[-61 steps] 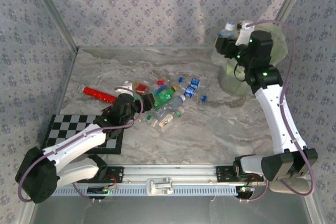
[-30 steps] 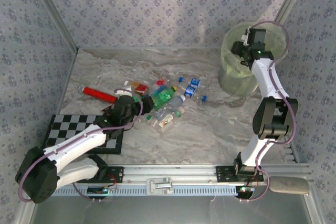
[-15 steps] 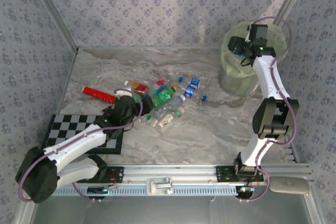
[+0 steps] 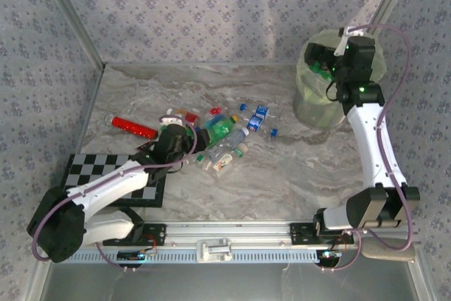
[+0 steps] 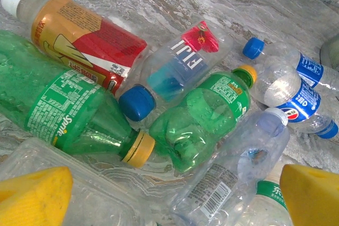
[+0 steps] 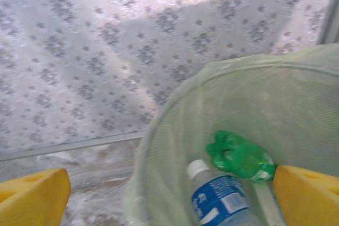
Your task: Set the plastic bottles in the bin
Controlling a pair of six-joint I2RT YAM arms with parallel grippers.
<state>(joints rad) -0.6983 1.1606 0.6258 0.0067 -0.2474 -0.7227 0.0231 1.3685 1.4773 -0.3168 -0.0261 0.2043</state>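
The right gripper (image 6: 169, 199) has sprung wide since a second ago, empty above the bin (image 6: 164, 146), inside which a blue-labelled bottle (image 6: 220, 205) lies beside a crushed green bottle (image 6: 239, 158). The left gripper (image 5: 172, 194) (also wide, empty) hovers over the bottles (image 4: 220, 129) heaped on the table (image 4: 296, 167).

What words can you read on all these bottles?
"Sprite": on the big green bottle.
"FIJI": on the blue-capped clear bottle, seen upside down.
Round red, white and blue logo, no readable word: on the blue-labelled bottle.
Too small to read: the print on the red and orange bottle and the barcode digits on the crushed clear bottle.
Blurred: the blue label on the bottle in the bin.
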